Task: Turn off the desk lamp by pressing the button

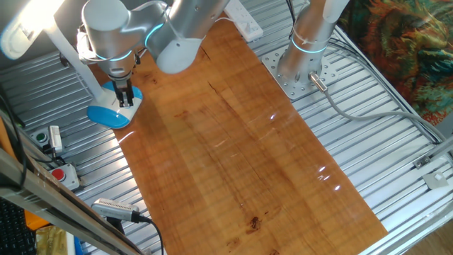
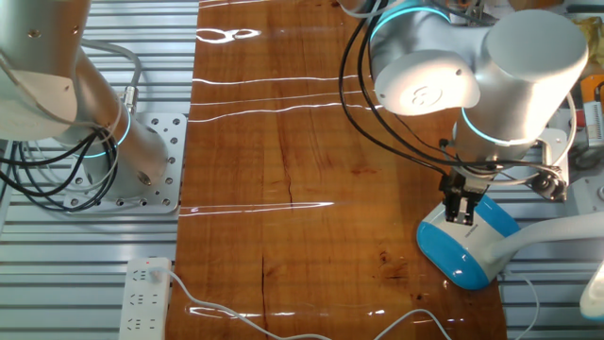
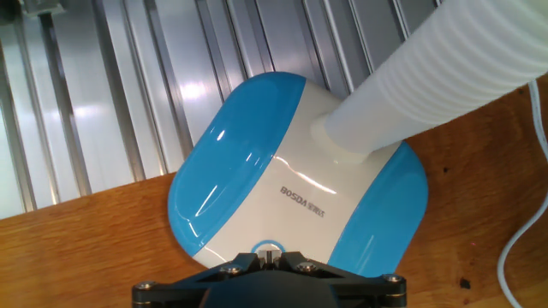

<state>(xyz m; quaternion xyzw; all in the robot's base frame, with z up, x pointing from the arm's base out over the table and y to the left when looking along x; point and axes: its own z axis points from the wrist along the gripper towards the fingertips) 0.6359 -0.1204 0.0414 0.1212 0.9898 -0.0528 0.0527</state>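
The desk lamp's blue-and-white base (image 1: 112,113) sits at the far left edge of the wooden board. Its white arm (image 1: 71,53) slants up to the bright head (image 1: 25,28). My gripper (image 1: 125,99) points straight down onto the base, fingertips pressed together. In the other fixed view the gripper (image 2: 461,213) stands on the white middle of the base (image 2: 458,255). In the hand view the shut fingertips (image 3: 269,252) sit right at a small blue-ringed button (image 3: 257,246) on the base (image 3: 257,171), below the ribbed arm (image 3: 428,77).
A white power strip (image 2: 146,297) with its cable lies at the board's edge, also in one fixed view (image 1: 244,21). A second arm's mount (image 1: 304,67) stands on the slatted metal table. A red button box (image 1: 64,176) and a cabled handheld device (image 1: 113,207) lie left.
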